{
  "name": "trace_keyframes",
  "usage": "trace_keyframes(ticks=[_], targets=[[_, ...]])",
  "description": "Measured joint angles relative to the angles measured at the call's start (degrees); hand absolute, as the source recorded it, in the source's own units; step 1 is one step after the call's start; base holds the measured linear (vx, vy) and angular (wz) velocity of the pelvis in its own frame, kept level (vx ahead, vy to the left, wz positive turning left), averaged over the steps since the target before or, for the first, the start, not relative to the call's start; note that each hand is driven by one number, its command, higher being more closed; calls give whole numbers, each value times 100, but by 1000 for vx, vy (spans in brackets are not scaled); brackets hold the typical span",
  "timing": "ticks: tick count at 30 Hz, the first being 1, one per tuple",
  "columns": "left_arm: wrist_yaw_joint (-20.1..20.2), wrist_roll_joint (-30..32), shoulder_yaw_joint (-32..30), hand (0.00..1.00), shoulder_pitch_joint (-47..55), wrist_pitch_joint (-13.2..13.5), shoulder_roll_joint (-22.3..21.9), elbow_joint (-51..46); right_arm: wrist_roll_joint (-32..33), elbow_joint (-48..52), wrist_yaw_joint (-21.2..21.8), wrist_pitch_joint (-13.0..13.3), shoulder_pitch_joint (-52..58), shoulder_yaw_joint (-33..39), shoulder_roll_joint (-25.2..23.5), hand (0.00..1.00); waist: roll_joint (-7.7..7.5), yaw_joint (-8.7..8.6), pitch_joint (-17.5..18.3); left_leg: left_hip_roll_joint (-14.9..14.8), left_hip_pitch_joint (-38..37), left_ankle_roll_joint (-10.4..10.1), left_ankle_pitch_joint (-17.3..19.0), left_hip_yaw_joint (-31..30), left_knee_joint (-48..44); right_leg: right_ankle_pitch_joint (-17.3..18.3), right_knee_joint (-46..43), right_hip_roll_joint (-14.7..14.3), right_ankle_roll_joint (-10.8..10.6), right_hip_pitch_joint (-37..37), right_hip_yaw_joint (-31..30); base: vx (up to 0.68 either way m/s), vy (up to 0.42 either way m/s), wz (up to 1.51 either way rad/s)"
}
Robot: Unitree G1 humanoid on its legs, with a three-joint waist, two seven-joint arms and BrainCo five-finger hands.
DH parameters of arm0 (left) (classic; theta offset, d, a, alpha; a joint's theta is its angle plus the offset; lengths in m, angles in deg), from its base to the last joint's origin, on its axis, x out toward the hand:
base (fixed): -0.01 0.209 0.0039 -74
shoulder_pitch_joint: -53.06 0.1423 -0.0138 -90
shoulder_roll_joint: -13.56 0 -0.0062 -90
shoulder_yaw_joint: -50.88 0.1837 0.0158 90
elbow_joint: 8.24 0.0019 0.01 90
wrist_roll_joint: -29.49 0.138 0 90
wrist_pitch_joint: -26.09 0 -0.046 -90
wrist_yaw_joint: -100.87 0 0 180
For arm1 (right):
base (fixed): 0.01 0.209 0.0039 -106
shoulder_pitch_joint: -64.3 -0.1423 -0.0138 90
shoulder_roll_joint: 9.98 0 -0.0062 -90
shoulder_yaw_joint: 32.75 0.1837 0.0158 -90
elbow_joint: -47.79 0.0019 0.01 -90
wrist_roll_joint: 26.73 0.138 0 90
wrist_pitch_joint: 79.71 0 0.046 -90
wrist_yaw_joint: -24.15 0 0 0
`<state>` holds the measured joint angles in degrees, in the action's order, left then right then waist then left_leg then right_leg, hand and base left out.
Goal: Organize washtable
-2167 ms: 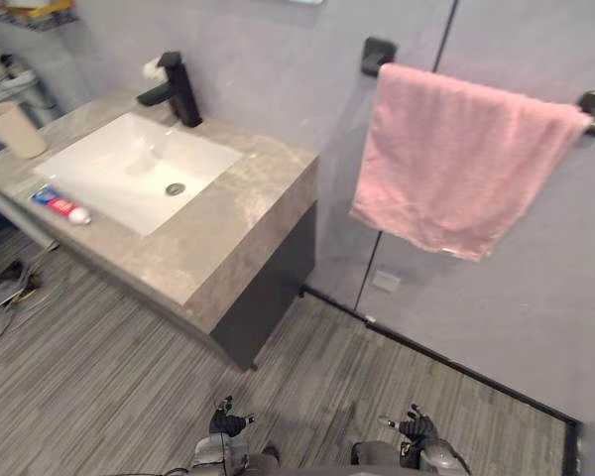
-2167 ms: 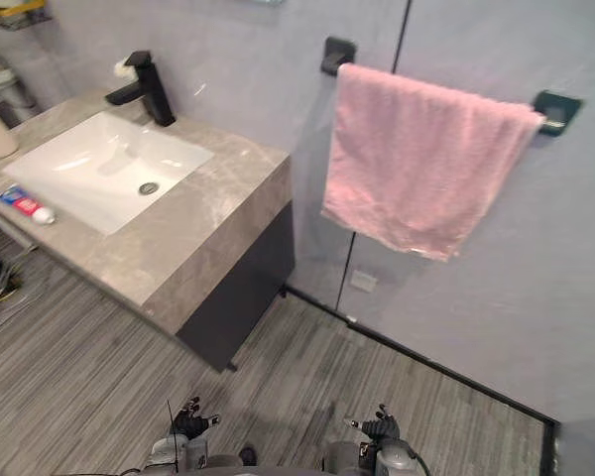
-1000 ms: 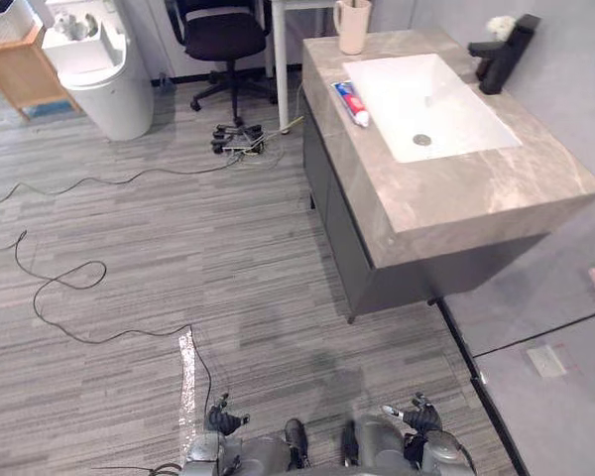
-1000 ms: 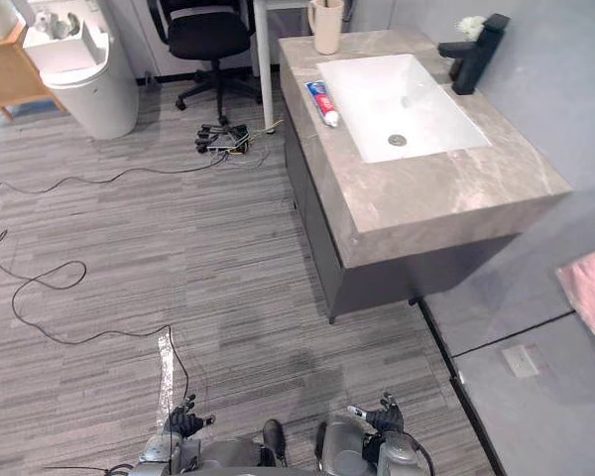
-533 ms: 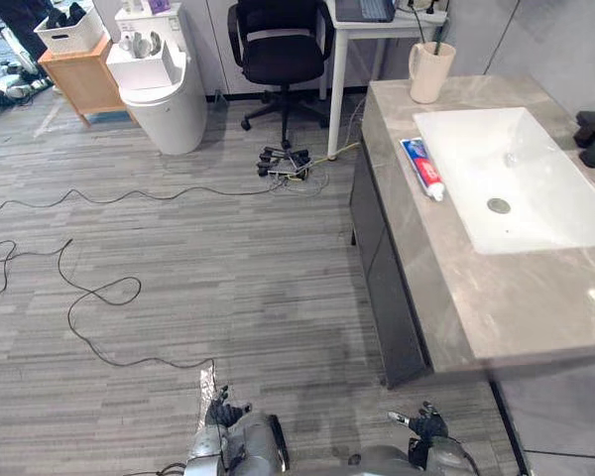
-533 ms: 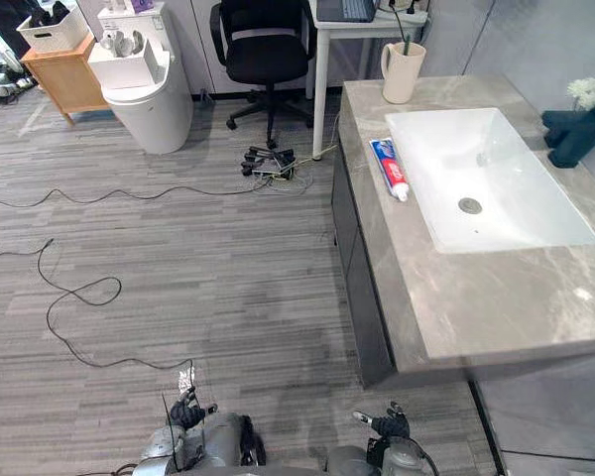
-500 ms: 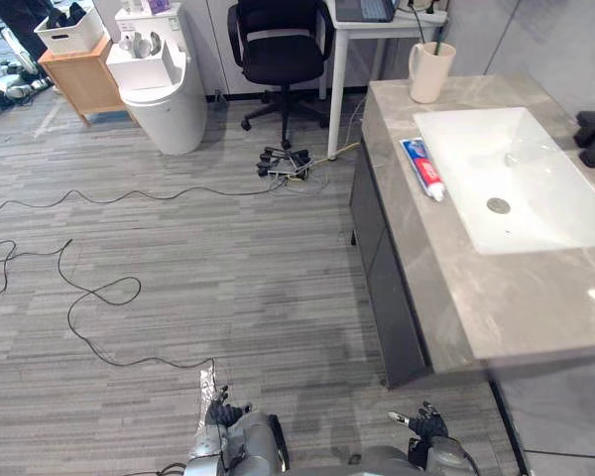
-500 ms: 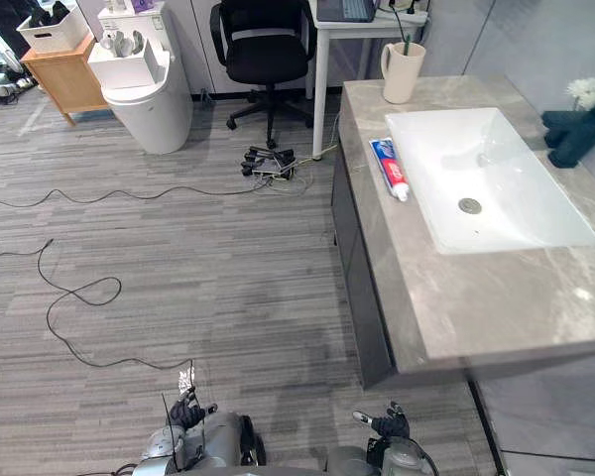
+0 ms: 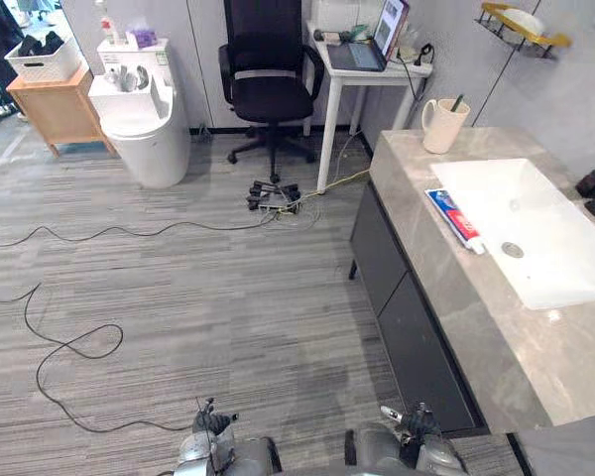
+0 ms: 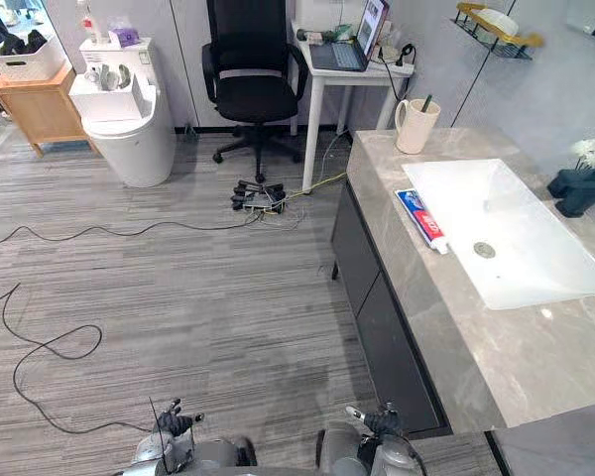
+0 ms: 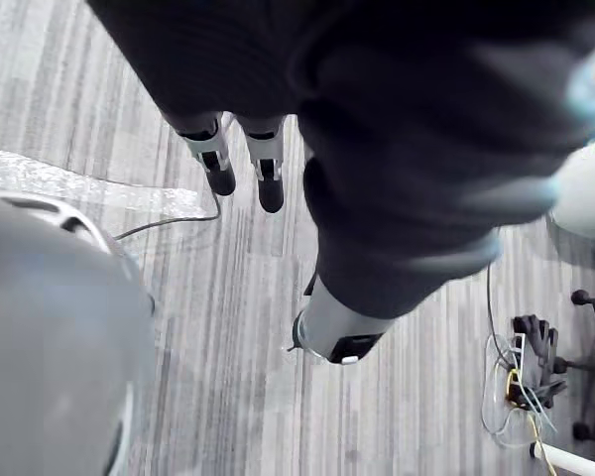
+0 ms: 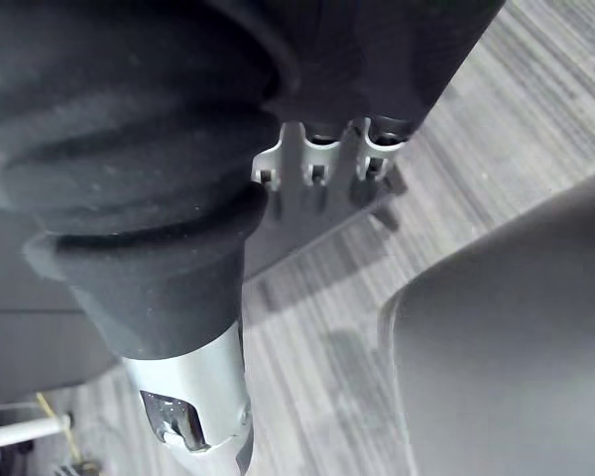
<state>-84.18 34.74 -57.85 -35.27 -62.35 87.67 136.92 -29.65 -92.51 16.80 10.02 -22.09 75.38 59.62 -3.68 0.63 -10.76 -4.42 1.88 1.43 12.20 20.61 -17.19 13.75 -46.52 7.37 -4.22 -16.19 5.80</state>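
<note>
The toothpaste tube (image 9: 454, 218) lies flat on the table (image 9: 446, 297), just beside the sink (image 9: 565, 263). Its long axis runs along the sink's rim, with the cap end toward the robot. It is ahead and to the right, well apart from both hands. The right hand (image 9: 415, 420) is the nearer; it and the left hand (image 9: 210, 427) hang low, fingers relaxed and empty. A cup (image 9: 443, 126) stands beyond the tube.

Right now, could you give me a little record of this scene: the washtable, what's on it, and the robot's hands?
washtable: grey stone top, to the robot's right
sink: white, set into the top
toothpaste tube: lying flat on the top, beside the sink
mug: upright at the far corner
left hand: low, fingers relaxed, empty
right hand: low, fingers relaxed, empty
</note>
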Motion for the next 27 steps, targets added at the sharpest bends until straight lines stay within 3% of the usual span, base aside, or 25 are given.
trace_keyframes(ticks=[3,4,5,6,7,8,11,13,15,17,19,21,22,23,24,26,27], targets=[[1,0,-1,0,53,11,12,-46,-50,-27,5,-16,44,-30,20,0,-74,-5,17,155,-173,-2,-3,11,101,-159,1269,-29,302,83,666,233,-88,16],[2,7,-21,0,133,27,7,-118,-75,-32,17,-13,190,-106,25,0,-193,-36,119,329,-257,-52,97,-86,56,-490,1696,-41,871,144,579,245,-118,25],[10,11,-12,0,147,26,-39,-110,-89,-37,32,-11,179,-124,67,0,-104,-44,141,290,-276,-105,174,-167,-5,-439,1679,-51,881,197,621,324,-115,35],[15,20,7,0,234,28,-145,-113,-101,-44,26,-8,214,-111,151,0,102,-104,260,139,-259,-208,294,-294,-135,-327,1882,-187,802,333,746,323,-71,33],[24,24,20,0,279,26,-213,-114,-111,-32,23,-9,220,-113,234,0,301,-165,343,-30,-99,-349,385,-498,-689,-231,2026,-337,759,487,863,330,-64,34],[45,32,3,0,298,24,-215,-116,-119,-40,20,-16,217,-116,264,0,379,-167,356,-147,74,-439,432,-660,-1167,-176,2050,-411,776,555,885,336,-88,10],[127,3,-172,0,411,20,-281,-276,-119,-79,-3,-27,223,-119,365,0,534,-74,308,-925,849,-860,223,-910,-3675,15,2238,-923,942,1171,647,332,-24,-63],[130,3,-168,0,469,33,-269,-399,-113,-208,-5,-33,204,-177,368,0,468,17,309,-1122,916,-805,272,-799,-3970,188,2251,-1006,1012,1403,312,380,81,-104],[125,1,-187,0,432,53,-316,-411,-111,-253,-7,-48,151,-273,354,0,384,31,306,-1182,1095,-639,374,-779,-3442,187,2371,-994,898,1621,-179,347,142,-101],[123,1,-206,0,421,90,-306,-407,-108,-284,-10,-87,129,-249,340,0,351,35,301,-1125,1156,-638,375,-868,-2841,210,2401,-914,835,1690,-484,281,187,-92],[114,0,-205,0,370,92,-296,-389,-111,-289,-20,-126,121,-214,309,0,307,44,272,-851,1296,-677,352,-1538,-1964,222,2569,-731,693,1873,-830,379,367,-91],[95,-22,-134,0,336,147,-283,-327,-121,-283,-20,-126,130,-179,307,0,338,45,274,-605,1300,-897,170,-2397,-962,358,2755,-600,325,1998,-1193,339,458,-76],[91,-37,-113,0,339,153,-300,-270,-121,-278,-16,-125,137,-168,339,0,408,49,303,-645,1301,-952,64,-2516,-811,431,2739,-621,210,2009,-1301,286,498,-89],[92,-109,-114,0,329,153,-230,-236,-129,-357,-16,-139,153,-96,305,0,420,93,314,-583,1291,-873,-124,-2338,-1123,584,2651,-525,41,2021,-1565,292,494,-92],[90,-100,-106,0,304,151,-119,-229,-140,-374,-11,-140,201,-87,166,0,162,130,408,-446,1231,-770,86,-2058,-1217,582,2569,-311,43,2009,-1786,314,483,-91],[89,-48,-104,0,203,140,10,-150,-206,-366,2,-141,264,-94,48,0,-47,158,418,-334,1067,-552,299,-1623,-1369,445,2149,-92,-103,1742,-1975,247,374,-83],[87,-37,-106,0,170,121,35,-101,-215,-358,7,-142,255,-91,39,0,-71,157,407,-335,980,-490,358,-1444,-1374,381,1855,-57,-58,1584,-1986,263,432,-131]])
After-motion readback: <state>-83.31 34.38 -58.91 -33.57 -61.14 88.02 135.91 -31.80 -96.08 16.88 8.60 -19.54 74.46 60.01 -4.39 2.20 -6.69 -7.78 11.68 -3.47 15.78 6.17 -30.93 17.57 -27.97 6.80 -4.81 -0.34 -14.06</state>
